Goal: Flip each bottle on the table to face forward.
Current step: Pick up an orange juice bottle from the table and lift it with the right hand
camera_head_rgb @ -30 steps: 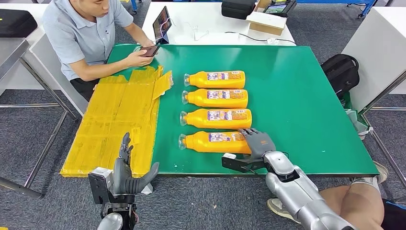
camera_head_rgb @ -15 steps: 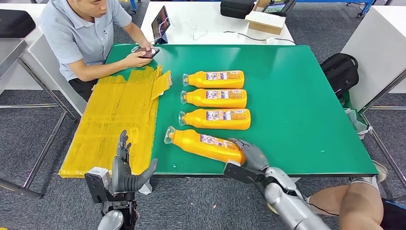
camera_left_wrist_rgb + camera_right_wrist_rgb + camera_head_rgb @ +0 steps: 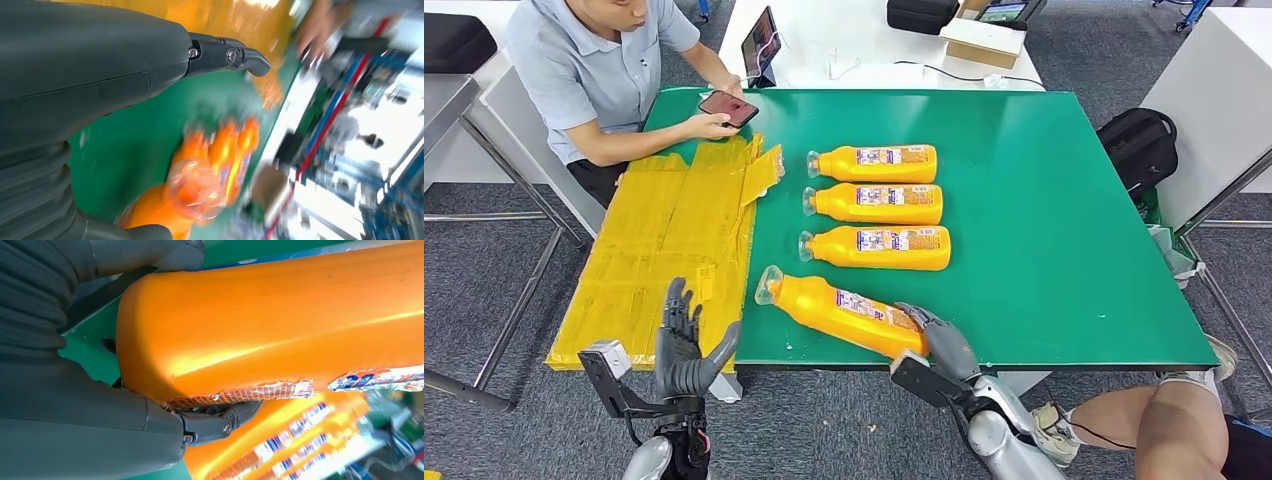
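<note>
Three orange bottles lie on their sides on the green table, caps to the left. They lie in a straight stack with labels up. The fourth, nearest bottle is held askew just above the table, its base at the front edge. My right hand grips that base; in the right wrist view the thumb and the fingers wrap the orange body. My left hand is open in front of the table's near edge, fingers spread, holding nothing. The left wrist view shows the bottles blurred.
A yellow taped sheet covers the table's left part. A person sits at the far left corner with a phone. A black backpack sits by the right side, and another person's leg is at my right.
The nearest bottle has swung askew, its base drawn back to the front edge and its cap pushed left. My right hand pulled back with it. The left hand stayed open.
</note>
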